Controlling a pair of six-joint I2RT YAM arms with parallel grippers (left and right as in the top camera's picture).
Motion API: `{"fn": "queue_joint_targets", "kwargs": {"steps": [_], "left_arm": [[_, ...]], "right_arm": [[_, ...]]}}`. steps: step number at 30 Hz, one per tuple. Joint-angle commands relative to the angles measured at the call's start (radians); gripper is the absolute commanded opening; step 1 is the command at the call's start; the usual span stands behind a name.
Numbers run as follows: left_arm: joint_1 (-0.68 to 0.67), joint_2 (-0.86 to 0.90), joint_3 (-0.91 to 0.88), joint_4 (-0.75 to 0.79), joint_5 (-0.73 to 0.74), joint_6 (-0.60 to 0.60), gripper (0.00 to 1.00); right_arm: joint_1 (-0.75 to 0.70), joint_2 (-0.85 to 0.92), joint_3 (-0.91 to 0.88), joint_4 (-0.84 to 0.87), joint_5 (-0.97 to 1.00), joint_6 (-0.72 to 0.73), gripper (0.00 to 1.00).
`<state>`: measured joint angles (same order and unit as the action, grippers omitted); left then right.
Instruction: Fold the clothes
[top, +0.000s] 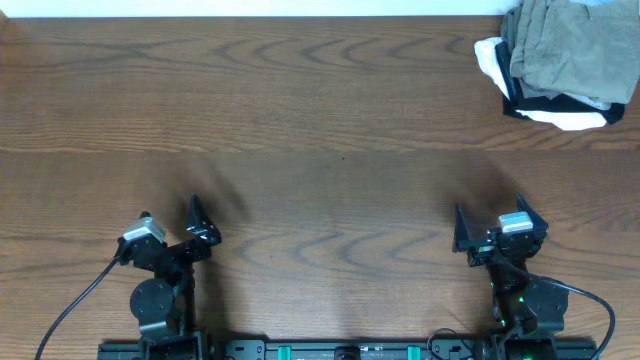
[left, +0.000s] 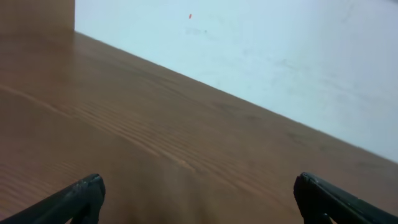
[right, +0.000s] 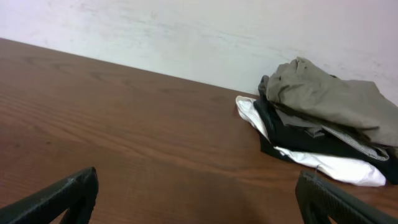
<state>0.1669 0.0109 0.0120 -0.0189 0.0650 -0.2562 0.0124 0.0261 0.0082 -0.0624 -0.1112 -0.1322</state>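
The pale khaki-green shorts (top: 570, 45) lie crumpled on top of a pile at the far right corner of the table. They also show in the right wrist view (right: 329, 96), far ahead and to the right. My left gripper (top: 203, 225) is open and empty near the front left, over bare wood in its wrist view (left: 199, 199). My right gripper (top: 490, 210) is open and empty near the front right, well short of the pile (right: 199, 193).
Under the shorts lie a black garment (top: 525, 95) (right: 292, 137) and a white garment (top: 560, 118) (right: 336, 165). The brown wooden table (top: 300, 130) ends at a white wall (right: 186, 37) along the far edge.
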Motion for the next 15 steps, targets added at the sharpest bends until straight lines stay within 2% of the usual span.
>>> {"fn": "queue_joint_targets", "kwargs": {"steps": [1,6,15], "left_arm": [[-0.006,-0.009,-0.008,-0.047,0.055,0.154,0.98],[-0.007,-0.009,-0.008,-0.047,0.055,0.26,0.98],[-0.007,0.008,-0.008,-0.044,0.051,0.237,0.98]], "right_arm": [[0.013,0.0,-0.002,-0.003,0.005,-0.007,0.99],[0.013,0.0,-0.002,-0.003,0.005,-0.007,0.99],[0.013,0.0,-0.002,-0.003,0.005,-0.007,0.99]]}}
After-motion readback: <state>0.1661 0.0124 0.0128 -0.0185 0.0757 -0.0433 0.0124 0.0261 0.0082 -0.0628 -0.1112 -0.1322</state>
